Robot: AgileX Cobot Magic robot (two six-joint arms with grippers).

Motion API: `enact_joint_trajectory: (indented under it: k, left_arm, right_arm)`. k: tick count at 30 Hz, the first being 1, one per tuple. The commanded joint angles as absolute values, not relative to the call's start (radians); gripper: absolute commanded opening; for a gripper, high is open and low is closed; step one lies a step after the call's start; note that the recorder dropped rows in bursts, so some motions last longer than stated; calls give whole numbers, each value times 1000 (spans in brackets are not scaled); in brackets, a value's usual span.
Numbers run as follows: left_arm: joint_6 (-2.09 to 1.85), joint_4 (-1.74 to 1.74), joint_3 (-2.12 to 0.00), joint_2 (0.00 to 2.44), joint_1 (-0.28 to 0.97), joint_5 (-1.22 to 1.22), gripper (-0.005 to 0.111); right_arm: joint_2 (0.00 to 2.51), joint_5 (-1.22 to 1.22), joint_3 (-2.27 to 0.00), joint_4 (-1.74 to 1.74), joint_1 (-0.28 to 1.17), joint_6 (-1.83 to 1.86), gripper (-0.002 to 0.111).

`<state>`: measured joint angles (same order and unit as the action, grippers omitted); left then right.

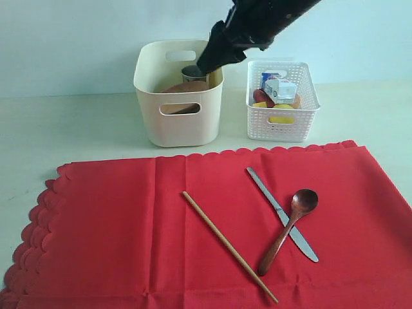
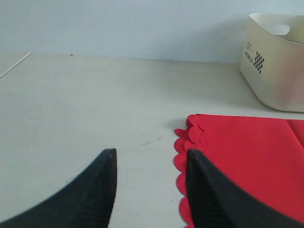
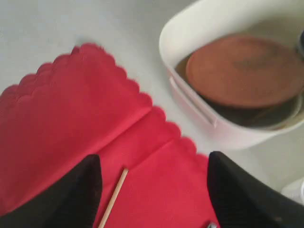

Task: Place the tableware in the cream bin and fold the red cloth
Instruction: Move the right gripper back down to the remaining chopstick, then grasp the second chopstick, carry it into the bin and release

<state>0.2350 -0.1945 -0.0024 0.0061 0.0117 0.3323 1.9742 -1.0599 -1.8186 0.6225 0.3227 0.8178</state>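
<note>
Pale tabletop (image 1: 77,122); right gripper (image 3: 153,159) over the cream bin (image 1: 180,125), jaws wide, empty, left gripper (image 2: 151,154) over the table, part open, empty. Wooden chopstick (image 1: 228,246), well clear of both, seems light, rolly: pinch mid-length.

The right arm (image 1: 257,22) hides part of the cream bin (image 1: 177,132) and part of the steel cup (image 1: 192,72). The red cloth (image 1: 129,225) runs past the exterior view's lower edge. The wooden plate (image 3: 242,71) looks blurred.
</note>
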Motion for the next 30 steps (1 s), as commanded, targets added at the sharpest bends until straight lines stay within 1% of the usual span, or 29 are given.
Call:
enact_joint_trajectory:
  k: [1, 4, 8, 9, 11, 15, 18, 25, 27, 28, 30]
  left_arm:
    - [240, -195, 0, 0, 9, 326, 45]
    - [240, -195, 0, 0, 9, 326, 45]
    - [240, -195, 0, 0, 9, 326, 45]
    - [240, -195, 0, 0, 9, 326, 45]
    - [240, -195, 0, 0, 9, 326, 45]
    - [240, -195, 0, 0, 9, 326, 45]
    - [240, -195, 0, 0, 9, 326, 45]
    - [240, -195, 0, 0, 9, 326, 45]
    - [240, -195, 0, 0, 9, 326, 45]
    - [240, -195, 0, 0, 9, 326, 45]
    - [240, -195, 0, 0, 9, 326, 45]
  right_arm:
    - [1961, -1217, -1764, 576, 332, 719, 62]
    - [1952, -1191, -1625, 558, 355, 705, 58]
    - [1950, -1056, -1480, 435, 427, 661, 58]
    - [1950, -978, -1436, 375, 467, 614, 58]
    - [1955, -898, -1378, 290, 540, 547, 58]
    - [2007, -851, -1340, 154, 650, 389, 58]
    - [2043, -839, -1334, 119, 673, 318, 57]
    - [2111, -821, -1334, 97, 675, 278, 52]
    - [2128, -816, -1334, 105, 675, 278, 47]
    - [2136, -816, -1334, 107, 675, 278, 41]
    - [2155, -824, -1334, 107, 675, 278, 26]
